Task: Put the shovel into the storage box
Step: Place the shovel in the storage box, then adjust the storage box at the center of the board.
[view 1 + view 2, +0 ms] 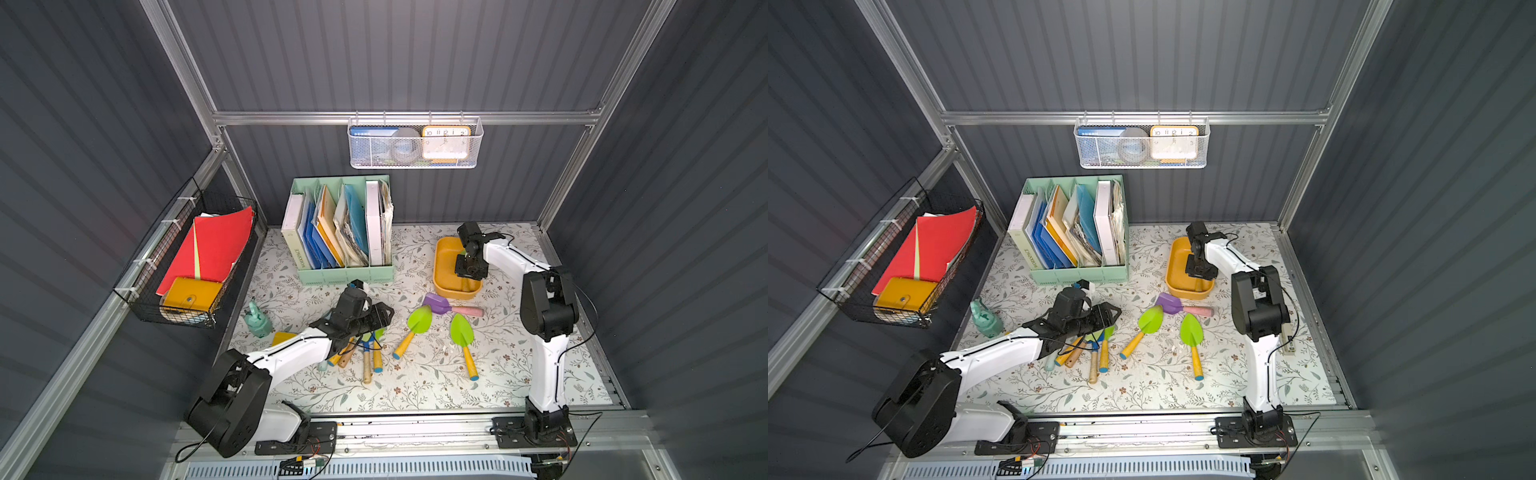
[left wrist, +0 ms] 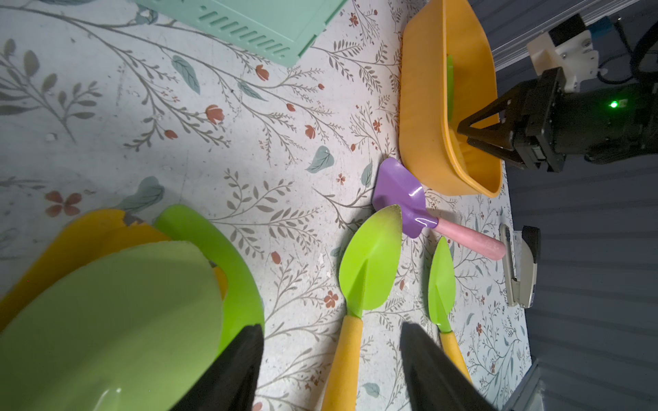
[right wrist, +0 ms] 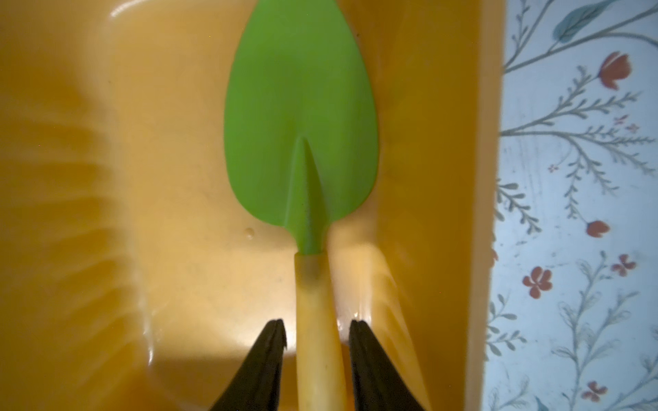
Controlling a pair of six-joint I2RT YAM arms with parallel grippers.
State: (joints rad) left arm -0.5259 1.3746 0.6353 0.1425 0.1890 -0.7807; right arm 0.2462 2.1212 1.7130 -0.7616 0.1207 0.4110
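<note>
The mustard-yellow storage box stands at the back right of the floral mat. A shovel with a green blade and a yellow handle lies flat inside it. My right gripper reaches down into the box. Its jaws stand on either side of the handle, a narrow gap on each side, so it is open. My left gripper hovers open over a pile of shovels at mid-left, holding nothing.
Two green shovels and a purple one with a pink handle lie loose mid-mat. A mint file holder stands at the back. Also here are a teal bottle, a stapler and wall baskets.
</note>
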